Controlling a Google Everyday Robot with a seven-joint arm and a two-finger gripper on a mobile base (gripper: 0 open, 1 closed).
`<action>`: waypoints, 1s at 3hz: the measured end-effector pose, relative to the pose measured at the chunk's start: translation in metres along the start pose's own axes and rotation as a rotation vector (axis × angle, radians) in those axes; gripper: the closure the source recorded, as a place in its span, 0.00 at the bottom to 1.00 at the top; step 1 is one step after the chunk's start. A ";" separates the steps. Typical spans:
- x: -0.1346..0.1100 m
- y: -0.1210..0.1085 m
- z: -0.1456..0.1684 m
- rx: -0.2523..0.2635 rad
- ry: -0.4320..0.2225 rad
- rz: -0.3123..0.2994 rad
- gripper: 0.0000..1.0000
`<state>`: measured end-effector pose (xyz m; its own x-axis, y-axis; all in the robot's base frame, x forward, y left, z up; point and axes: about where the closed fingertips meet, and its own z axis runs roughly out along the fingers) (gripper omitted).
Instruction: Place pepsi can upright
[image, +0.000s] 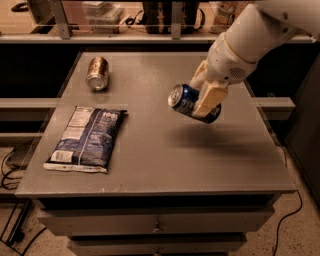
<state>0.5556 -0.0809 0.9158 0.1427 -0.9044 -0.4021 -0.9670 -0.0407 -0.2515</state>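
Observation:
The pepsi can (184, 100) is dark blue with a silver top. It hangs on its side in the air above the right half of the grey table (155, 150), its top facing left. My gripper (204, 98) is shut on the can, with a cream finger (210, 100) across its front. The white arm comes down from the upper right. A soft shadow lies on the table under the can.
A bronze can (97, 73) lies on its side at the back left of the table. A flat blue-and-white snack bag (86, 138) lies at the front left. Shelving runs behind the table. A drawer front sits below the table's front edge.

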 end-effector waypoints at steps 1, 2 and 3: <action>0.003 -0.006 -0.015 0.051 -0.216 0.022 1.00; 0.000 -0.005 -0.025 0.072 -0.428 0.062 1.00; -0.005 -0.003 -0.029 0.071 -0.592 0.093 1.00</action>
<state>0.5515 -0.0881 0.9438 0.1706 -0.5120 -0.8419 -0.9676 0.0743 -0.2413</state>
